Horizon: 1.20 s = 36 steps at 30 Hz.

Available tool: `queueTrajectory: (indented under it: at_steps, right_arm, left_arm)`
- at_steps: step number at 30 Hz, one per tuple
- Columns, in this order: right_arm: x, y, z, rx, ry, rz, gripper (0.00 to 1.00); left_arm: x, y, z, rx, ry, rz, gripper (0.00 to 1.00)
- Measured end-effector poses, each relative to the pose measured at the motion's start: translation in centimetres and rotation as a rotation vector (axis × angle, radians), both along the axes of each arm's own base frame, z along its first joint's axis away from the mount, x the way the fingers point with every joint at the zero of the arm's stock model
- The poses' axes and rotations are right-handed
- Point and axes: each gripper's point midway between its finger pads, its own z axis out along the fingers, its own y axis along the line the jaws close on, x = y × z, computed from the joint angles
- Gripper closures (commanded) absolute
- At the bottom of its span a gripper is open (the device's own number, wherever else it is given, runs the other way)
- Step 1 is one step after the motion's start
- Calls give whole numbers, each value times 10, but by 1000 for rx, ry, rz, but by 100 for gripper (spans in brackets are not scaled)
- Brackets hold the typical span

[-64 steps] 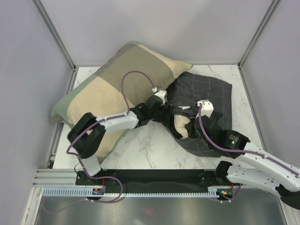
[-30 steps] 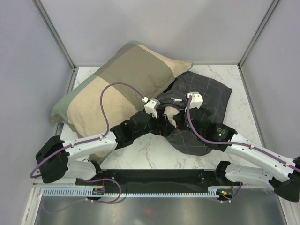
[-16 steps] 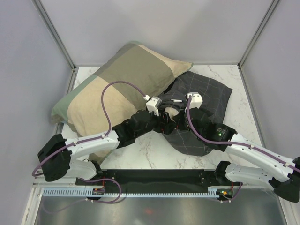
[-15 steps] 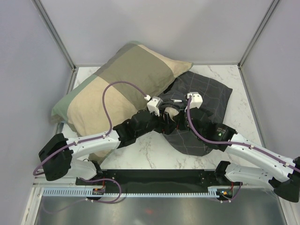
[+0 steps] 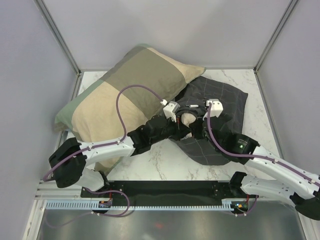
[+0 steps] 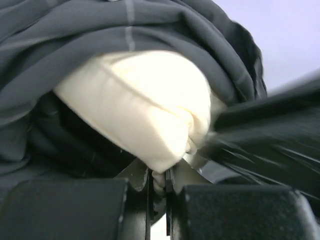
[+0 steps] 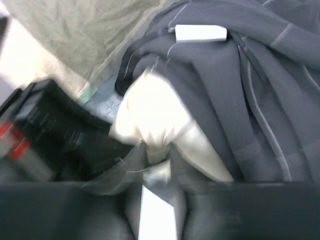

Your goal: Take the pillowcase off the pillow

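Note:
The dark check pillowcase point(image 5: 222, 97) lies bunched at the right of the table, its white tag point(image 7: 200, 33) up. A cream corner of the pillow point(image 5: 188, 119) pokes out of its opening. My left gripper point(image 5: 184, 125) reaches in from the left. In the left wrist view it point(image 6: 159, 181) is shut on a pinch of the pillow point(image 6: 145, 107), with pillowcase point(image 6: 125, 25) folds behind. My right gripper point(image 5: 196, 125) comes in from the right. In its blurred wrist view its jaws point(image 7: 157, 156) stand apart, with a fold of pillow point(image 7: 150, 112) loose between them.
A large olive-and-tan patchwork pillow point(image 5: 125, 87) fills the back left and overlaps the pillowcase's edge. Grey walls close in the marble table point(image 5: 155, 155) on three sides. The left arm's black wrist point(image 7: 55, 125) sits close beside the right gripper.
My left gripper has closed on the pillow's cream corner. My right gripper has opened from its shut grip. The left gripper shifted slightly right, the right one slightly left and toward the back.

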Motion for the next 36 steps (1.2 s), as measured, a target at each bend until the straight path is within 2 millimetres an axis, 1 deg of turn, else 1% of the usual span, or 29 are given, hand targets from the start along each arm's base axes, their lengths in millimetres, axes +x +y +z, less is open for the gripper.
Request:
queueTrajectory:
  at_steps: [1, 4, 6, 7, 9, 10, 12, 17, 21, 23, 24, 26, 27, 30, 31, 36]
  right_arm:
    - [-3, -3, 4, 5, -3, 0, 45]
    - [-14, -15, 24, 25, -30, 10, 29]
    - [-18, -24, 42, 44, -61, 1, 25]
    - [-19, -29, 48, 49, -71, -9, 25]
    - [-20, -38, 50, 42, -77, -35, 24]
    - [-21, -41, 47, 32, -69, -43, 23]
    - [-22, -45, 33, -4, -39, -60, 21]
    - [-25, -55, -21, -129, 55, -97, 20]
    - [-24, -63, -53, -216, 107, -140, 18]
    - [-23, -66, -66, -257, 125, -159, 23]
    - [-23, -68, -72, -277, 132, -168, 37]
    - [-21, -69, -84, -309, 146, -185, 53]
    - [-20, -67, -87, -311, 149, -186, 72]
    - [-18, -65, -90, -313, 147, -193, 97]
    - [-17, -65, -90, -309, 143, -196, 100]
    - [-15, -62, -82, -264, 124, -203, 100]
  left_arm:
    - [3, 1, -2, 7, 2, 13, 98]
    - [26, 16, -20, 59, 31, 96, 98]
    - [41, 30, -33, 97, 58, 155, 98]
    - [46, 35, -37, 109, 67, 176, 98]
    - [53, 43, -42, 123, 81, 207, 98]
    - [55, 44, -41, 125, 83, 216, 98]
    - [57, 44, -36, 124, 82, 225, 98]
    - [62, 37, -15, 91, 66, 226, 98]
    - [62, 38, -12, 87, 67, 229, 98]
    - [61, 40, -10, 88, 66, 234, 98]
    - [61, 41, -8, 87, 65, 234, 98]
    - [59, 44, -2, 80, 60, 236, 98]
    - [59, 45, 0, 78, 59, 237, 98]
    - [63, 53, 0, 85, 65, 255, 98]
    - [66, 57, 1, 87, 67, 265, 98]
    - [86, 81, 1, 82, 90, 304, 98]
